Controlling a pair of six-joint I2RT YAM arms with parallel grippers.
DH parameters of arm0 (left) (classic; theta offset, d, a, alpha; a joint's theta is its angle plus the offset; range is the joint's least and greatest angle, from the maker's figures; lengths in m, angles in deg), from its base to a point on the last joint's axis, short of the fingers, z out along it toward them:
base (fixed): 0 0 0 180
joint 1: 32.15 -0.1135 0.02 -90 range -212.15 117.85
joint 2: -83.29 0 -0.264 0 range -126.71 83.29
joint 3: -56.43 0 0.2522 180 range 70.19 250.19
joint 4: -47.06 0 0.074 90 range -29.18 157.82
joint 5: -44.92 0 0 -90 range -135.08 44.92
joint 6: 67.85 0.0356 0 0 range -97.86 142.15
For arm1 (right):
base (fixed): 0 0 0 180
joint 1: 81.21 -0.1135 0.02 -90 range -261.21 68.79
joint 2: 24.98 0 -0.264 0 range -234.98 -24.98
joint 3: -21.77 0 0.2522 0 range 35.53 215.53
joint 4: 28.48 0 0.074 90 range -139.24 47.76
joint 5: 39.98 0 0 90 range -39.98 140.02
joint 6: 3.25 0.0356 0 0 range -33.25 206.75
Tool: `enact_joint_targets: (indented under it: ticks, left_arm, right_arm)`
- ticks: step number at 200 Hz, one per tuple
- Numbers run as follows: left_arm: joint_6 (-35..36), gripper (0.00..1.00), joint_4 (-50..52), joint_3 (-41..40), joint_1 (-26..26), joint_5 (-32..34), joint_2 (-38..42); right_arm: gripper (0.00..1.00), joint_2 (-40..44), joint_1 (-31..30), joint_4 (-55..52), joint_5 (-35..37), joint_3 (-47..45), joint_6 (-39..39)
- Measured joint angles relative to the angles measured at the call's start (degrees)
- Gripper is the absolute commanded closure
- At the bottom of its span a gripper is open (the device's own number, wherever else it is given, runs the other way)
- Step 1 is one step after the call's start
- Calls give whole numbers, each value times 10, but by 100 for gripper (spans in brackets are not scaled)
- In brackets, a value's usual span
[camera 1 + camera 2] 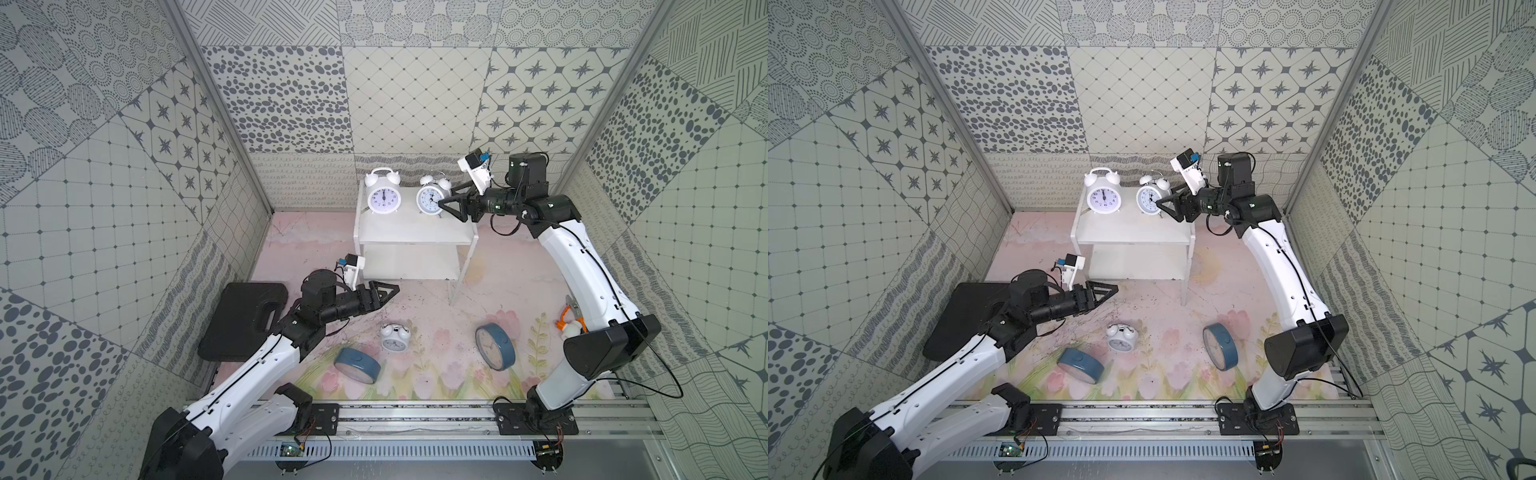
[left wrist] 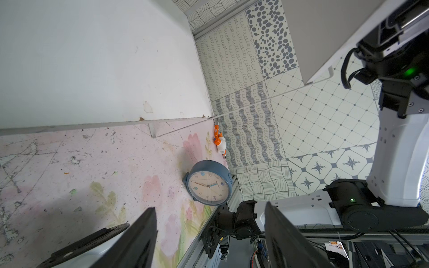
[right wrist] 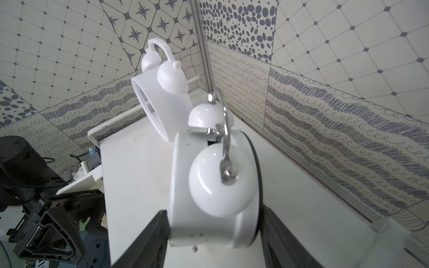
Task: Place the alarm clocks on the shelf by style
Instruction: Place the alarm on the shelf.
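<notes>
**Operator:** As I read upward from the bottom edge in a top view, what do I meet first?

**Describer:** At lower centre you meet a blue clock (image 1: 357,365) lying tilted on the flowered mat (image 1: 432,374). A second blue clock (image 1: 494,347) stands tipped on its rim to the right of it. Between them and slightly higher, a small white twin-bell clock (image 1: 395,336) stands upright.

**Operator:** Where is my left gripper?

**Describer:** Your left gripper (image 1: 390,291) hangs left of centre, just above that small clock in the frame. Its fingers are spread with nothing between them. A black case (image 1: 245,320) lies flat at its left.

**Operator:** And farther up?

**Describer:** The shelf (image 1: 407,232) stands at centre. On its top board, a left-hand white clock (image 1: 383,195) and a right-hand white clock (image 1: 430,199) stand upright side by side. Your right gripper (image 1: 445,198) reaches in from the right, with one finger on each side of the right-hand clock's case. Whether the fingers pinch it or stand loose, I cannot tell.
</notes>
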State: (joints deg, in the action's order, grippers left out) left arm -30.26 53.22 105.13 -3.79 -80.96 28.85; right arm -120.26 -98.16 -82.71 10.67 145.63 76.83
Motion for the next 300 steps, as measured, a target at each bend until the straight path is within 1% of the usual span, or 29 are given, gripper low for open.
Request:
enact_joint_targets:
  ticks: [32,60,79,214,262,282,300]
  left_arm:
    - [0,24,0,2,0,-3,0]
    - [0,24,-1,4,0,-4,-1]
    - [0,24,-2,4,0,-6,-1]
    - [0,24,-12,2,0,-11,4]
    - [0,22,-12,-1,0,-11,9]
    - [1,20,-8,-1,0,-9,9]
    - [3,20,7,3,0,1,10]
  right_arm:
    - [31,0,0,0,3,-1,0]
    - [22,0,0,0,10,-1,0]
    - [20,2,0,0,17,-3,-1]
    - [19,23,18,13,38,-23,2]
    - [18,25,18,17,38,-23,10]
    - [17,39,12,17,52,-23,21]
    - [17,68,-2,16,81,-23,27]
